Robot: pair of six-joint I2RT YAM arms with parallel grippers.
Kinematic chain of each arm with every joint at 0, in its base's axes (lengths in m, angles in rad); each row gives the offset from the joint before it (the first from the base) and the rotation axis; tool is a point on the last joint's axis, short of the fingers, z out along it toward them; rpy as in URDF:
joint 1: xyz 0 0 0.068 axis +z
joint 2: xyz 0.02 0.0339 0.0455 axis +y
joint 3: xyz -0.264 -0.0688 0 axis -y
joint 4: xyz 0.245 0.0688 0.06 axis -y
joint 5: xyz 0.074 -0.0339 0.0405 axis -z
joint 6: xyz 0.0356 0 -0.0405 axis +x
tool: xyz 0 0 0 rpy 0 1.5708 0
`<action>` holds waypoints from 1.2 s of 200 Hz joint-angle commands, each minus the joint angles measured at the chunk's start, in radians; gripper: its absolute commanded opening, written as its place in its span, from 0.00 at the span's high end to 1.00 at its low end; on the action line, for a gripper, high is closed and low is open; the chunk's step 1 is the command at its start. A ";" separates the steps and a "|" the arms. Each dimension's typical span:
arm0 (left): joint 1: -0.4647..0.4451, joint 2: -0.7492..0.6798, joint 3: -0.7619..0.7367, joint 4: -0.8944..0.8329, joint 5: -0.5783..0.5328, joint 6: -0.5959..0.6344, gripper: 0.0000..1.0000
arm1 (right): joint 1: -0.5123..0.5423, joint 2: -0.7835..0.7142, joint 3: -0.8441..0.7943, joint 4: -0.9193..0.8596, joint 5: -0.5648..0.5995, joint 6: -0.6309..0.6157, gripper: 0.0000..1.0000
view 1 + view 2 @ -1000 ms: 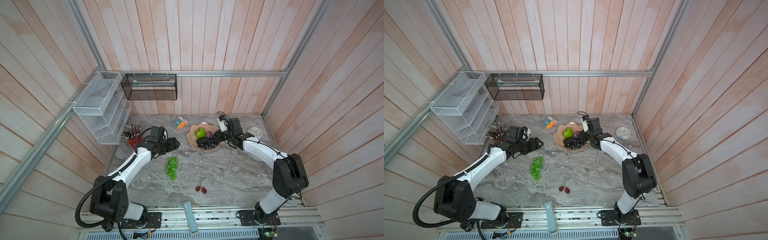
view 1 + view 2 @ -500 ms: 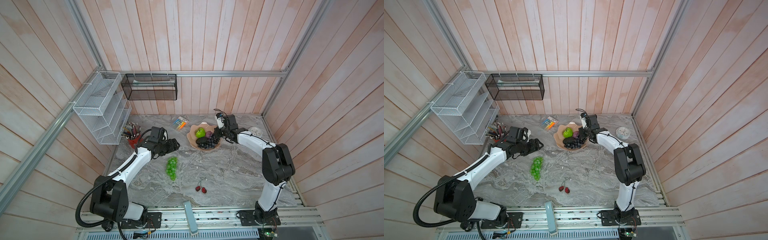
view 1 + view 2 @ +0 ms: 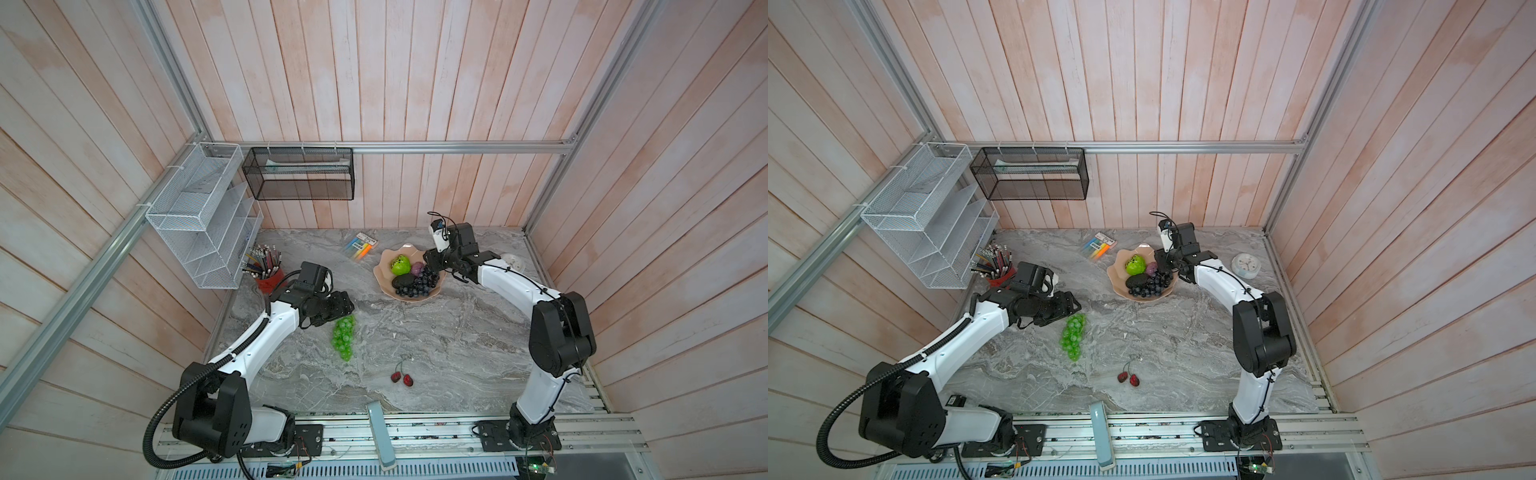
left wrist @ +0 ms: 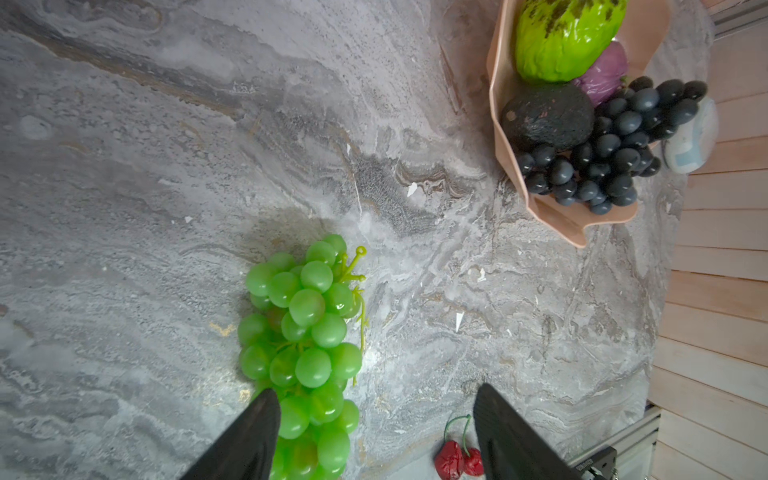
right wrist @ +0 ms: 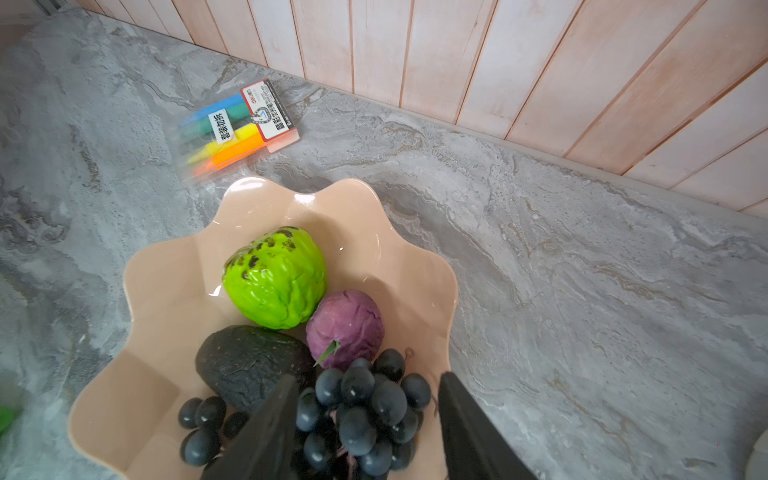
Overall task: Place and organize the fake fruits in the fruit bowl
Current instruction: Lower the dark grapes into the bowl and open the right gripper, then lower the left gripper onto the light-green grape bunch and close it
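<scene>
Right end effector [image 5: 368, 378] wider; seemingly marble tabletop [image 3: 436, 340].

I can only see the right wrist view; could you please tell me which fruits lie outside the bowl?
Observer: Two, on the table: the green grape bunch and the red cherry pair, both apart from the fruit bowl.
Operator: Thank you; where is the left gripper?
Observer: The left gripper is open at one end of the green grape bunch, holding nothing.
Operator: Is anything else near it?
Observer: A red cup of pencils stands near the white wire rack.
</scene>
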 commanded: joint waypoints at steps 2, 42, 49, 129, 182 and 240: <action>0.007 -0.021 -0.036 -0.024 -0.042 -0.005 0.26 | 0.041 -0.056 -0.013 -0.037 0.034 -0.010 0.39; 0.012 -0.021 -0.058 0.023 -0.047 -0.002 0.31 | 0.075 -0.123 -0.053 -0.051 -0.002 0.059 0.37; 0.018 -0.010 -0.044 0.023 -0.055 0.005 0.31 | 0.084 -0.137 -0.071 -0.040 -0.001 0.064 0.37; 0.047 0.220 0.138 -0.032 0.009 0.153 0.29 | 0.129 -0.140 -0.165 -0.001 -0.014 0.114 0.39; 0.046 0.371 0.219 -0.058 0.010 0.211 0.29 | 0.128 -0.109 -0.160 0.007 -0.011 0.095 0.39; -0.021 0.331 0.260 -0.093 -0.089 0.247 0.32 | 0.127 -0.087 -0.179 0.016 0.004 0.074 0.41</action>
